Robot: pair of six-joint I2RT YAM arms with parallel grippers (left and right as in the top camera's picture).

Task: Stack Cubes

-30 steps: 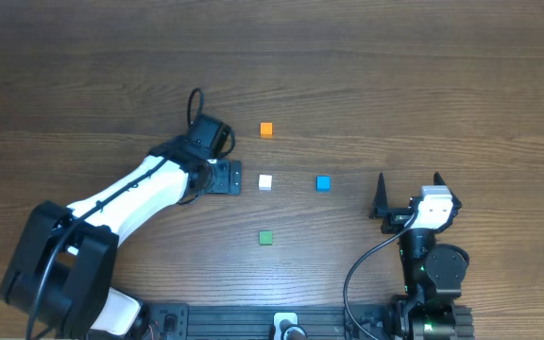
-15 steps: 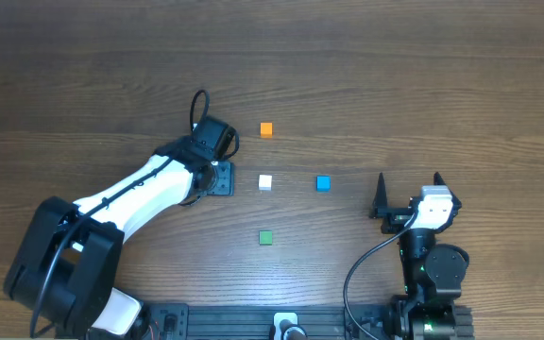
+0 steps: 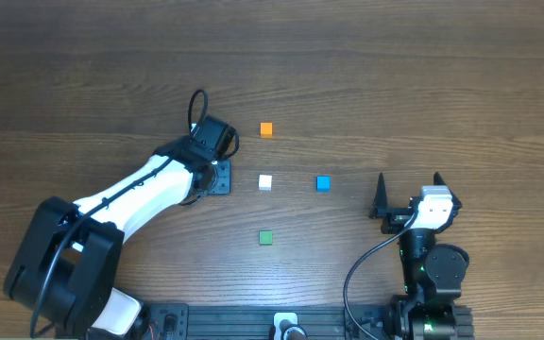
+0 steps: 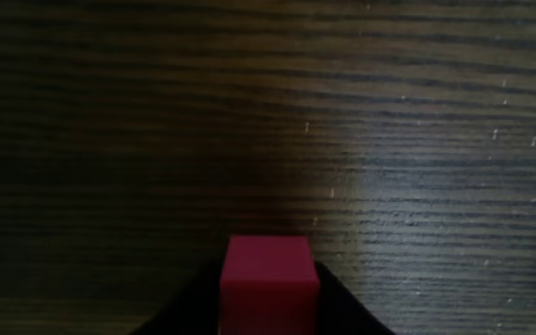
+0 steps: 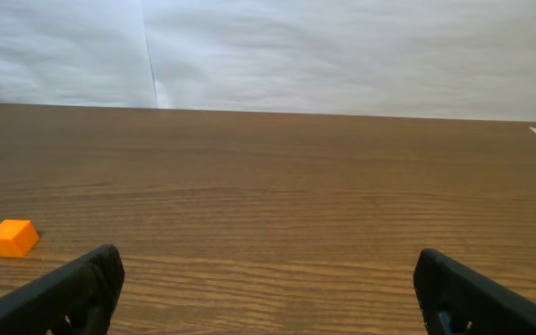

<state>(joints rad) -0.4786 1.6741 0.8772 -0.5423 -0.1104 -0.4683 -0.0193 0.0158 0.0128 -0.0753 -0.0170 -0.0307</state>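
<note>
A red cube [image 4: 268, 272] sits between the dark fingers of my left gripper [image 4: 268, 302], which is shut on it just above the wood. From above, that gripper [image 3: 219, 178] is left of a white cube [image 3: 265, 181]. An orange cube [image 3: 266, 129] lies farther back, a blue cube [image 3: 323, 183] to the white one's right, and a green cube [image 3: 265, 238] nearer the front. My right gripper [image 3: 409, 194] stands open at the right, holding nothing. In its own view the right gripper [image 5: 268, 261] has the orange cube [image 5: 12, 237] far off to one side.
The wooden table [image 3: 423, 85] is bare across the back and right. A pale wall [image 5: 342, 56] rises beyond the table's far edge. The arms' bases and a black rail [image 3: 281, 321] line the front edge.
My left gripper stayed in place and closed its fingers. The right arm and the loose cubes have not moved.
</note>
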